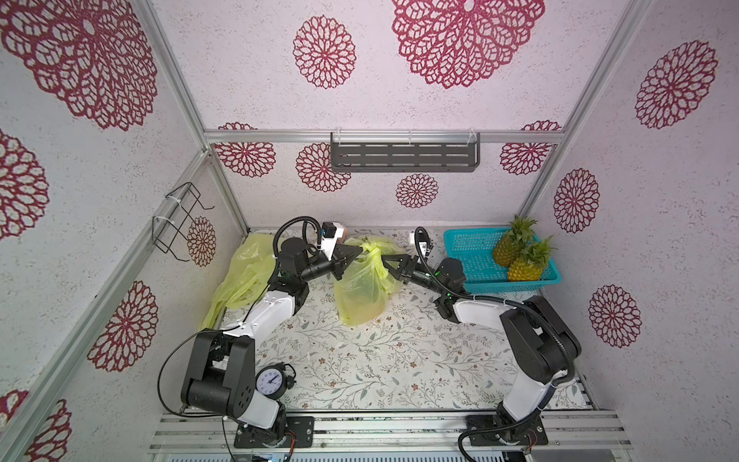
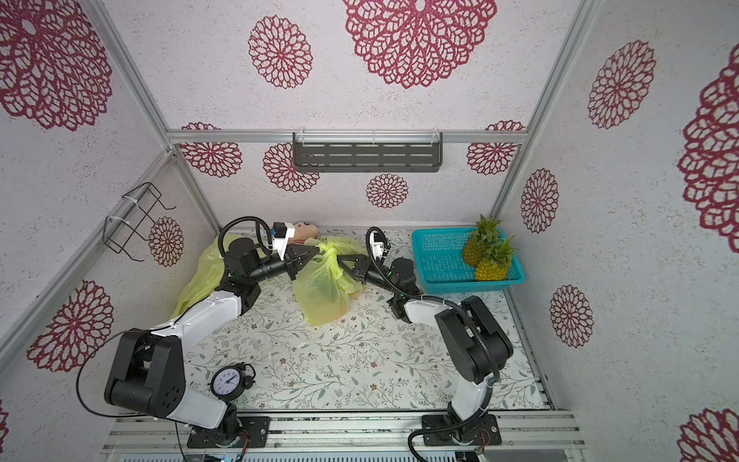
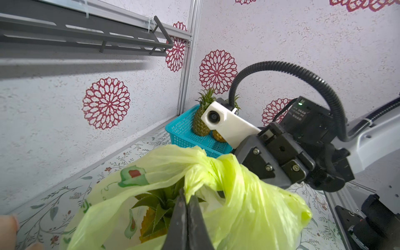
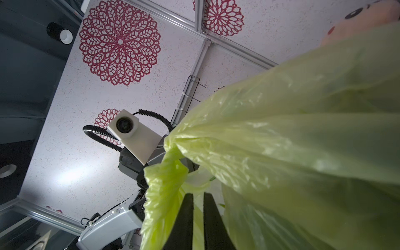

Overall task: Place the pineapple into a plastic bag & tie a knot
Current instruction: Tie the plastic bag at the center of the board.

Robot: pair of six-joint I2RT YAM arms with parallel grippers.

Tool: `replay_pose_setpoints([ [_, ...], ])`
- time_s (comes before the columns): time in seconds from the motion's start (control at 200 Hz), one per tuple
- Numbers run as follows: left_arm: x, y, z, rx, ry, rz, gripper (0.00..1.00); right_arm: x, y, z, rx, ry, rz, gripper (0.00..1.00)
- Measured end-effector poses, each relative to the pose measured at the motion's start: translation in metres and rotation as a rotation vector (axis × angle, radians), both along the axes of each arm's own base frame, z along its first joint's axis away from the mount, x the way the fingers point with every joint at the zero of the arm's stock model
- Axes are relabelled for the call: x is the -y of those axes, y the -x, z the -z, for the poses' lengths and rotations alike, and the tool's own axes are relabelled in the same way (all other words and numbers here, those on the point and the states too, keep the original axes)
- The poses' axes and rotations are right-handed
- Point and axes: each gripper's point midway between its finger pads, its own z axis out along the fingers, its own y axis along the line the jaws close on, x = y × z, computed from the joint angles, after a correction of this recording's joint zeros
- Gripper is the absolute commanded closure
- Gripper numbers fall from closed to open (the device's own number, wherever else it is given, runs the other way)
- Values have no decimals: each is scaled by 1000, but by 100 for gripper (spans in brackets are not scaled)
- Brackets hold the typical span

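Note:
A yellow-green plastic bag (image 1: 362, 288) (image 2: 322, 288) stands mid-table between both arms. Through its film the left wrist view shows the pineapple (image 3: 155, 212) inside, leaves up. The bag's handles are twisted into a knot (image 3: 201, 173) at the top. My left gripper (image 1: 362, 249) (image 3: 187, 194) is shut on a strand of the bag (image 3: 249, 194) just below that knot. My right gripper (image 1: 383, 258) (image 4: 198, 194) meets the bag's top from the other side, its fingers a narrow gap apart with bag film (image 4: 281, 140) showing in the gap.
A teal basket (image 1: 476, 260) at the back right holds two more pineapples (image 1: 510, 248). Spare yellow bags (image 1: 244, 272) lie at the back left. A small clock (image 1: 272, 380) stands by the left arm's base. A doll (image 2: 304, 231) lies behind the bag.

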Motion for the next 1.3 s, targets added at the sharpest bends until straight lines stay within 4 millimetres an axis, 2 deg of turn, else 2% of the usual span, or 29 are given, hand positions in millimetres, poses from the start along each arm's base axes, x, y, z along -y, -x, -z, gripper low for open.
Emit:
replay_pose_setpoints([
  [0.085,-1,1,0,1,-1,-4,100,8,4,-6,31,49,32,77],
  [0.27,-2,1,0,0,-3,-9,100,27,15,-13,88,193,128,55],
  [0.385,-2,1,0,0,-3,-9,100,35,24,-18,125,269,153,46],
  [0.545,-2,1,0,0,-3,-11,100,24,32,-17,162,370,132,40],
  [0.741,-2,1,0,0,-3,-13,100,2,46,-11,190,438,67,40],
  [0.791,-3,1,0,0,-3,-14,100,-2,45,-9,193,448,56,42],
  [0.871,-2,0,0,0,-3,-15,100,-6,42,-3,185,465,46,52],
  [0.981,-3,0,0,0,-3,-17,100,-9,39,7,172,489,39,86],
  [1.041,-3,0,-1,1,-3,-22,100,-8,37,10,167,502,47,100],
  [1.146,-8,0,-6,15,-5,-57,100,-3,33,11,169,522,84,100],
  [1.301,-27,2,-11,43,-25,-192,100,15,31,2,191,542,168,100],
])
